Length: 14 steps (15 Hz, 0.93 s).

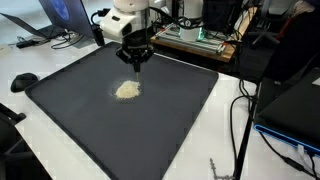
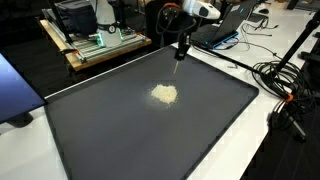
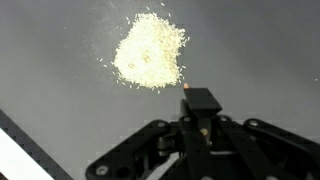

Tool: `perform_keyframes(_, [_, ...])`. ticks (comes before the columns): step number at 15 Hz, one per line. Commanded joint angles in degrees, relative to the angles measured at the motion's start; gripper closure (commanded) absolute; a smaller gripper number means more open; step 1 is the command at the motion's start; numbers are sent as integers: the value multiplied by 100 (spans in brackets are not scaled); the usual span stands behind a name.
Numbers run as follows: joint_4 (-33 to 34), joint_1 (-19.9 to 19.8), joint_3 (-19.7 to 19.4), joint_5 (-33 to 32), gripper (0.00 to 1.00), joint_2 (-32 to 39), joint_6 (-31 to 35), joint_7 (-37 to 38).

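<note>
**Above the mat: clenched jaws over a grain pile**

Nearest the wrist camera, black Robotiq gripper clenched, gripping a thin stick. Just beyond, loose pale-yellow heap of grains on the dark grey rubber mat. Likely the approach; next, a lowering to the heap. Scattered stray grains clear only from the wrist; wooden electronics board only from outside.

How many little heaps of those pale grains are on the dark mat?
1. The single heap of grains lies near the middle of the dark mat, just in front of the shut gripper. A few loose grains are scattered at its edge; no other heap shows in any view.
</note>
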Motion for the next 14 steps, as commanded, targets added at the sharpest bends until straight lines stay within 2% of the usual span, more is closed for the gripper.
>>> perform_keyframes(1, [679, -1143, 1284, -833, 97, 428, -358, 512])
perform_keyframes(4, [1036, -1481, 1779, -1528, 97, 726, -665, 937])
perform_keyframes(8, [1263, -1507, 2075, -2310, 97, 963, -1110, 1199])
perform_keyframes(10, [1068, -1437, 2155, -2830, 97, 912, -1145, 1213])
perform_keyframes(14, [106, -1478, 2365, -3862, 97, 421, -735, 1283])
